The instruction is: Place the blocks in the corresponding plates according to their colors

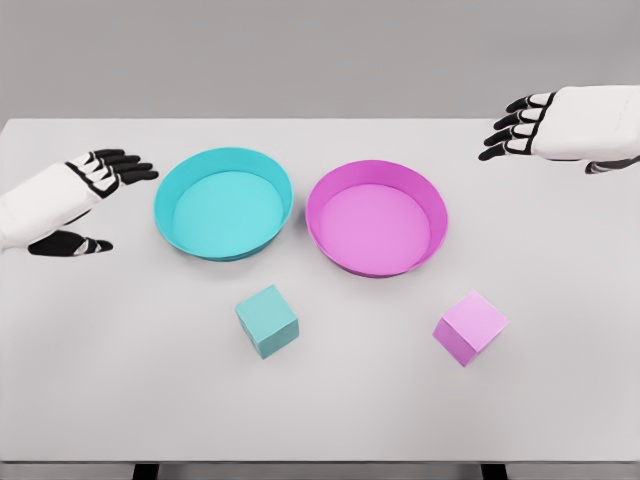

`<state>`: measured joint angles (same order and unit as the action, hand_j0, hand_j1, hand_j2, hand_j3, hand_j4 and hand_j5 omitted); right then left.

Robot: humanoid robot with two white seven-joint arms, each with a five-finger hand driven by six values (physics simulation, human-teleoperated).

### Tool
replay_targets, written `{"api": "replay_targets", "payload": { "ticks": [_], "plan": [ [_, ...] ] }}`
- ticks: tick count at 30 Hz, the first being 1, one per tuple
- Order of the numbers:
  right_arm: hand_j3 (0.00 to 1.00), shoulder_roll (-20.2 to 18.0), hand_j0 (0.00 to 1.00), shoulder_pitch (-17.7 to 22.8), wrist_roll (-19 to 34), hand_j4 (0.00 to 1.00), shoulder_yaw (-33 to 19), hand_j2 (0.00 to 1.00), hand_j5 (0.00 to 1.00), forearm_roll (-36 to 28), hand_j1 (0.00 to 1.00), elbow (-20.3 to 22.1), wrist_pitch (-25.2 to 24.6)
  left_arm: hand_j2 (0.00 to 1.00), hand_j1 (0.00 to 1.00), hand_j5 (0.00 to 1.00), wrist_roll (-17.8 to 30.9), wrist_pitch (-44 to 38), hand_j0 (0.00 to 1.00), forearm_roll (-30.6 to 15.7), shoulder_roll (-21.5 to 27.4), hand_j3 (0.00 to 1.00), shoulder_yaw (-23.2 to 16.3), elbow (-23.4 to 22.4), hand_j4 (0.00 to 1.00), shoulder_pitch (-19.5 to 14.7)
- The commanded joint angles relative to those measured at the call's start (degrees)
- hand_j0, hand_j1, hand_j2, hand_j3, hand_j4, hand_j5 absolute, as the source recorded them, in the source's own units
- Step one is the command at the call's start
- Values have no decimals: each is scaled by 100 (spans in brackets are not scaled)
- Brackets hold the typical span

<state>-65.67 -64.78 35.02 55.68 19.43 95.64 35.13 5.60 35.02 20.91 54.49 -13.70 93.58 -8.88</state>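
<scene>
So two plates are being shown side by side on the white surface (120, 400), toward the far half. The teal plate (223, 204) is being seen on the left and the pink plate (377, 217) on the right, rims just beside each other but not quite touching. Nothing is being carried inside either one.

Both blocks are being left out on the surface, nearer than the plates. The teal block (267, 321) is sitting near-right of the teal plate, roughly below the gap between the two plates. The pink block (470, 327) is sitting near-right of the pink plate, turned a bit so a corner is being pointed toward the camera. The two blocks are well apart.

The left hand (85, 195) is being held at the left edge, just beside the teal plate, fingers (120, 165) stretched out toward it and thumb spread away, nothing being gripped. The right hand (545, 125) is being held at the far right, well apart from the pink plate, its fingers loosely extended and pointing left, also with nothing being gripped.
</scene>
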Motion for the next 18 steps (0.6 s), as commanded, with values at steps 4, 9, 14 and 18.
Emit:
{"api": "replay_targets", "payload": {
  "ticks": [4, 9, 14, 18],
  "plan": [
    [100, -51, 100, -44, -2, 100, -5, 100, 100, -45, 100, -2, -13, 100, 100, 100, 265, -2, 100, 1, 44, 100, -9, 2, 100, -18],
    [100, -517, 100, -44, -2, 100, 39, 100, 100, -80, 100, 95, -13, 100, 100, 100, 2181, -2, 100, -96, 9, 100, 61, 2, 100, -97],
    [100, -737, 100, -123, -2, 100, 285, 100, 100, -71, 100, 517, -13, 100, 100, 100, 2901, -2, 100, -263, 26, 100, -36, 142, 100, -509],
    [100, -464, 100, -167, -2, 100, 918, 100, 100, -53, 100, 517, -13, 100, 100, 100, 2940, -2, 100, -1106, 26, 100, -1537, 389, 100, -1800]
  ]
}}
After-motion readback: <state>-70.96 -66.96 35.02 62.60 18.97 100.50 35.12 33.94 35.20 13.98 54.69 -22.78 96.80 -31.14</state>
